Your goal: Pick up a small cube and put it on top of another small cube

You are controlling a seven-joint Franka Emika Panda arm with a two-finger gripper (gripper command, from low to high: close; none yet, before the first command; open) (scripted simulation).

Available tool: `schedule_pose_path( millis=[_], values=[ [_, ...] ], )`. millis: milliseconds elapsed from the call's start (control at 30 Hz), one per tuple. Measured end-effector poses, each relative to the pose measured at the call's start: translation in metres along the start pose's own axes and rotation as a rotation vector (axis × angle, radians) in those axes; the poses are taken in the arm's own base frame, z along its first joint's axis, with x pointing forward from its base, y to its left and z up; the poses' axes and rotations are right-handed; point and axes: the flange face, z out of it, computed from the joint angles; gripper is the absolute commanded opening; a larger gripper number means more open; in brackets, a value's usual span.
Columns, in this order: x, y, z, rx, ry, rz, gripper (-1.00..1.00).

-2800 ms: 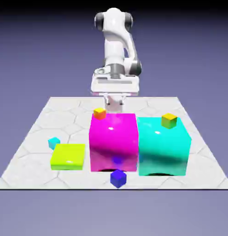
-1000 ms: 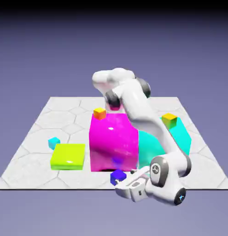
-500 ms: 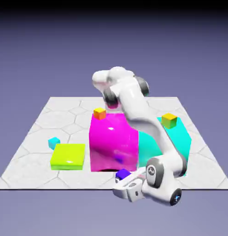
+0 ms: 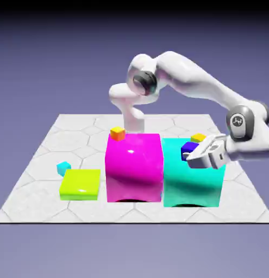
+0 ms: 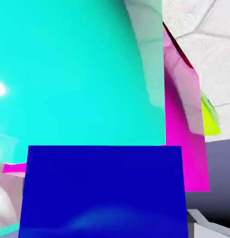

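Lifted off the tabletop point(image 4: 44, 163) since a second ago, the arm now hangs above the big cyan block point(image 4: 192, 179). Its fingers point(image 4: 195, 156) pinch the small blue cube point(image 4: 188, 149) between them, near the yellow-topped cube point(image 4: 198, 138) on that block.

Magenta block point(image 4: 133, 165); cyan block point(image 4: 192, 182).
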Motion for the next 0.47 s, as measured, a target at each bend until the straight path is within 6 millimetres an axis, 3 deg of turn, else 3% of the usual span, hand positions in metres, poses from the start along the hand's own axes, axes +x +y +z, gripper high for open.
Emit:
schedule_pose_path(
  millis=[67, 100, 133, 167, 400, 433, 467],
  values=[
    [-0.055, -0.037, -0.017, -0.105, 0.058, -0.016, -1.00],
    [-0.069, -0.056, -0.020, -0.148, 0.075, -0.023, -1.00],
    [-0.069, -0.069, -0.021, -0.171, 0.080, -0.028, -1.00],
    [-0.069, -0.069, -0.021, -0.171, 0.080, -0.028, -1.00],
    [-0.052, -0.073, 0.033, -0.171, 0.080, -0.028, -1.00],
    [-0.051, -0.073, 0.036, -0.171, 0.080, -0.027, 1.00],
    [-0.051, -0.073, 0.035, -0.172, 0.080, -0.027, 1.00]
  ],
)
